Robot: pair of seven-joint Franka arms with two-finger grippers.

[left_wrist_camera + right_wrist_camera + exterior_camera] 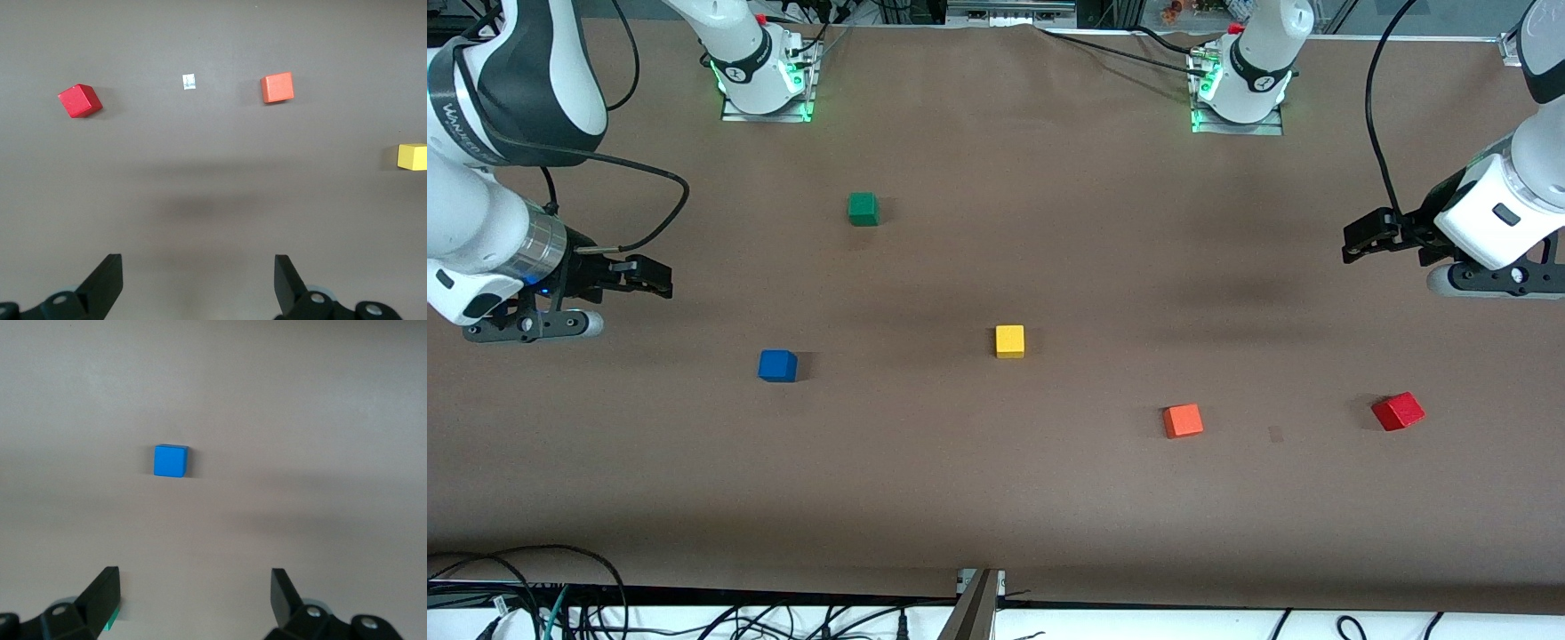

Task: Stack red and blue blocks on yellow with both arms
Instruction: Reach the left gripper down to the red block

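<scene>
The yellow cube (1009,341) sits near the middle of the table and shows at the edge of the left wrist view (412,157). The blue cube (777,365) lies toward the right arm's end and shows in the right wrist view (171,461). The deep red cube (1398,412), turned at an angle, lies toward the left arm's end and shows in the left wrist view (80,101). My right gripper (660,280) hangs open and empty over bare table at its end, also in its wrist view (195,597). My left gripper (1356,242) hangs open and empty over bare table at its end, also in its wrist view (199,280).
An orange-red cube (1183,420) lies between the yellow and red cubes, slightly nearer the front camera; it also shows in the left wrist view (277,87). A green cube (863,209) sits closer to the robots' bases. A small white mark (189,81) is on the brown table cover.
</scene>
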